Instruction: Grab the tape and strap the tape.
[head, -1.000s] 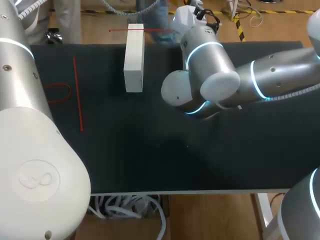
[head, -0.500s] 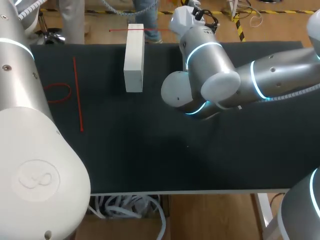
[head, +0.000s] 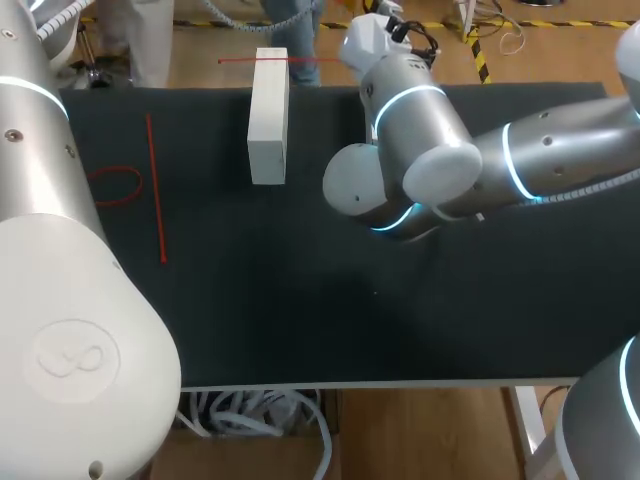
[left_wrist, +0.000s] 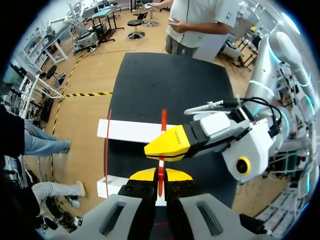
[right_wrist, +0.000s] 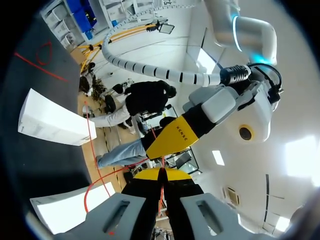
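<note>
A thin red tape (left_wrist: 163, 119) runs over the long white box (left_wrist: 131, 131) and another into my left gripper (left_wrist: 161, 175), whose yellow tips are shut on it. My right gripper (left_wrist: 168, 146) sits just ahead of the left one, tips pinched on the same tape. In the right wrist view, the tape (right_wrist: 161, 186) passes between my right gripper (right_wrist: 161, 175)'s shut fingers, with the left gripper (right_wrist: 172, 141) close in front. From the head camera, the other tape (head: 275, 60) crosses the far end of the box (head: 267, 115); my right arm's wrist (head: 375, 35) is beside it, and the left gripper is hidden.
On the black table (head: 300, 300), a straight red strip (head: 156, 190) and a red loop (head: 117, 185) lie at the left. My right arm's elbow (head: 430, 155) hangs over the table's middle. A second white piece (left_wrist: 107, 187) shows beside my left gripper.
</note>
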